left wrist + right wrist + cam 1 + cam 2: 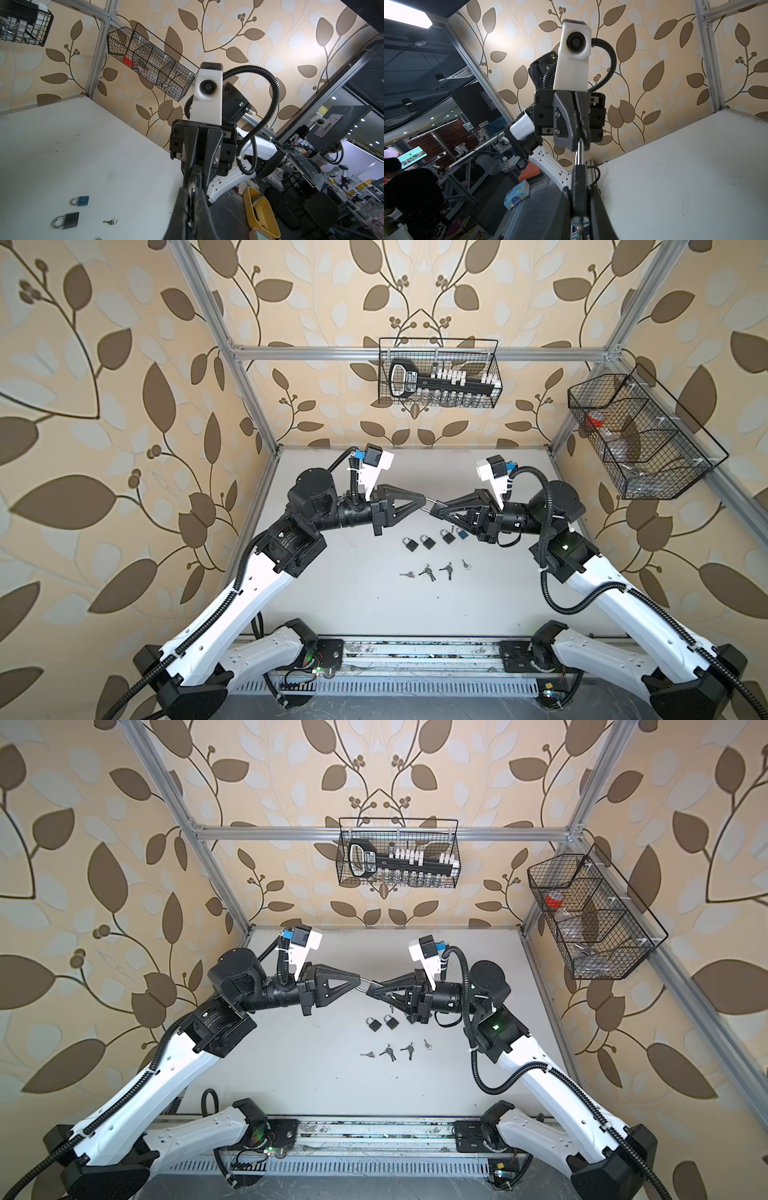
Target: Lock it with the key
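Observation:
Both grippers meet above the middle of the white table with one padlock between them. My right gripper is shut on its black body. The silver shackle runs into my left gripper, which is shut on it. In both top views the shackle bridges the left gripper and the right gripper. A small silver piece shows at the body's near end; I cannot tell if it is the key.
Loose on the table below the grippers lie black padlocks, a blue padlock and several small keys. Wire baskets hang on the back wall and the right wall.

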Controlling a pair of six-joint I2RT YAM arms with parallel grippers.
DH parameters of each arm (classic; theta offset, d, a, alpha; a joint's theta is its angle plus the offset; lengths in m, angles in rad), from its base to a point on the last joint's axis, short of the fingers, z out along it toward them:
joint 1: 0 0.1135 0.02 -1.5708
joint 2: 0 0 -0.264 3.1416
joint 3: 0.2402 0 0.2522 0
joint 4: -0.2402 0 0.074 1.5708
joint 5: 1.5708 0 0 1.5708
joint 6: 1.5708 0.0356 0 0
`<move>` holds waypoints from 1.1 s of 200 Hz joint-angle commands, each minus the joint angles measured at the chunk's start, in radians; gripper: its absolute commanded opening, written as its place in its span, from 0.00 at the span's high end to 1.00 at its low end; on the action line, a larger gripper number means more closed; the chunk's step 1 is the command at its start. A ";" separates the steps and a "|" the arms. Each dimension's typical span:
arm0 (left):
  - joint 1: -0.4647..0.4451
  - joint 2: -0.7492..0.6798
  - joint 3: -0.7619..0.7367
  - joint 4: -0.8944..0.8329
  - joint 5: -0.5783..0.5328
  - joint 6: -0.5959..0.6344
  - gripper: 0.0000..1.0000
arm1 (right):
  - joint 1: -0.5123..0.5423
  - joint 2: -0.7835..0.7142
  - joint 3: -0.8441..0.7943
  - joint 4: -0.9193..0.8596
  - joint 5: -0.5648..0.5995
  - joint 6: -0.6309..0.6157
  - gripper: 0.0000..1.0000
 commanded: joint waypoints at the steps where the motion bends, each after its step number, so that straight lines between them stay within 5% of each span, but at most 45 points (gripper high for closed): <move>1: 0.003 -0.001 0.001 0.026 0.020 0.017 1.00 | -0.001 -0.014 0.035 0.063 -0.005 0.024 1.00; 118: 0.002 0.027 -0.035 0.036 0.101 0.025 1.00 | 0.015 0.064 0.028 0.274 -0.005 0.253 1.00; 220: -0.093 0.089 -0.092 -0.058 0.070 0.072 1.00 | 0.027 0.128 0.126 0.195 0.024 0.160 1.00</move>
